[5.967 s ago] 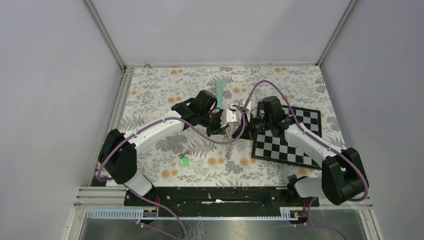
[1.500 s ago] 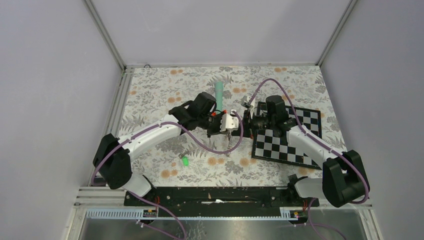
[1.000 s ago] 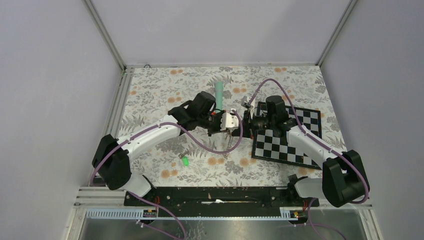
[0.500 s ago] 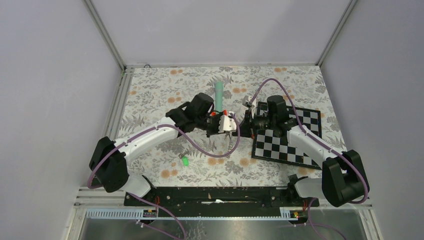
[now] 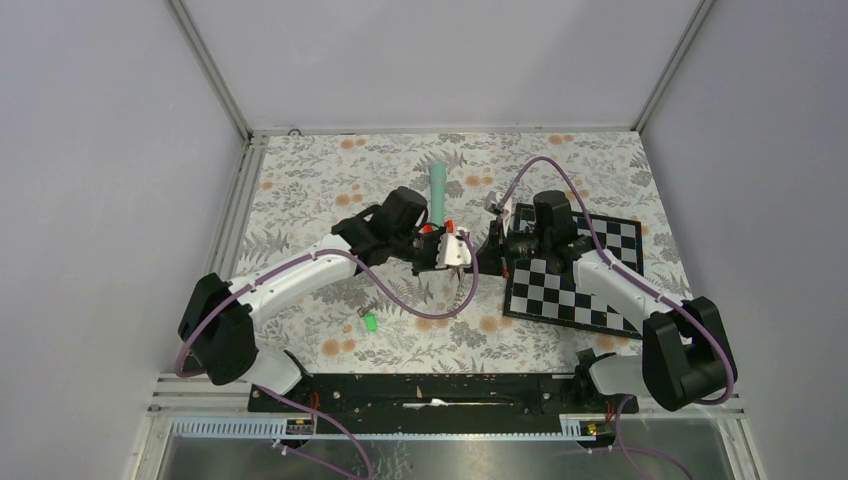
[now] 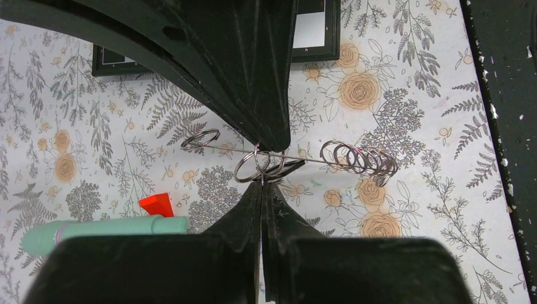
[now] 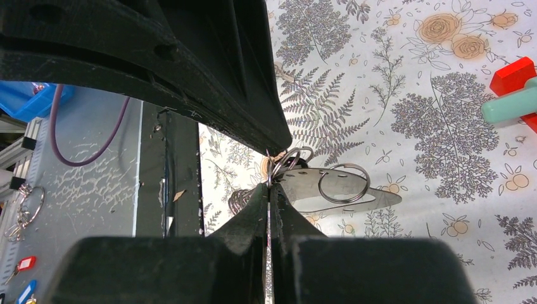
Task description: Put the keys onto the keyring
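Over the middle of the table my left gripper [image 5: 460, 254] and right gripper [image 5: 490, 246] meet tip to tip. In the left wrist view the left gripper [image 6: 261, 182] is shut on a split ring of the keyring [image 6: 304, 159], which is seen edge on with several rings strung along it. In the right wrist view the keyring [image 7: 345, 190] shows as a flat grey strap with holes. The right gripper [image 7: 269, 187] is shut on a thin metal blade, seen edge on, which looks like the plain key [image 7: 269, 253]. The green-headed key [image 5: 369, 321] lies on the cloth, near left.
A teal stick [image 5: 437, 190] with a red base [image 6: 156, 204] lies just behind the grippers. A chessboard [image 5: 580, 280] lies under the right arm. Purple cables loop off both wrists. The black base rail [image 5: 440, 385] runs along the near edge.
Both grippers stay shut and joined. The left arm's elbow has drifted left and its wrist has edged slightly toward the bases; the right arm has hardly moved.
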Tool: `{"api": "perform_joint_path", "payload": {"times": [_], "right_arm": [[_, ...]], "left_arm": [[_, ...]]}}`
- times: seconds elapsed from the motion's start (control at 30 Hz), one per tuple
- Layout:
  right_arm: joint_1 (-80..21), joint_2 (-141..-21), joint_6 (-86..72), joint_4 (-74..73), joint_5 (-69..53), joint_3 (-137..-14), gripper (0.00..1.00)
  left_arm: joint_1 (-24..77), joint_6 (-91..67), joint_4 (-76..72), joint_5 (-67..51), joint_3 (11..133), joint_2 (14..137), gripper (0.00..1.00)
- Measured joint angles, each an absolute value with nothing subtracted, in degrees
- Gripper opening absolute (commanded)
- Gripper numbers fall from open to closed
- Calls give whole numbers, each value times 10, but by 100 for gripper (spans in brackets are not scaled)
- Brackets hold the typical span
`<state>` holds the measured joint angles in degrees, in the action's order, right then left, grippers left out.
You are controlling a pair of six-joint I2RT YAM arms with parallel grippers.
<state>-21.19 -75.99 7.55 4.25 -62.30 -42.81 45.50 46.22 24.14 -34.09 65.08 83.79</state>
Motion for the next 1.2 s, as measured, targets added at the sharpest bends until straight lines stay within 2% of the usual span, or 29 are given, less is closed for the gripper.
{"api": "perform_joint_path", "payload": {"times": [1.2], "right_arm": [[-202,-779,15,85,-644,-425,0]], "left_arm": [[455,513,243,-347,639,832,0]]}}
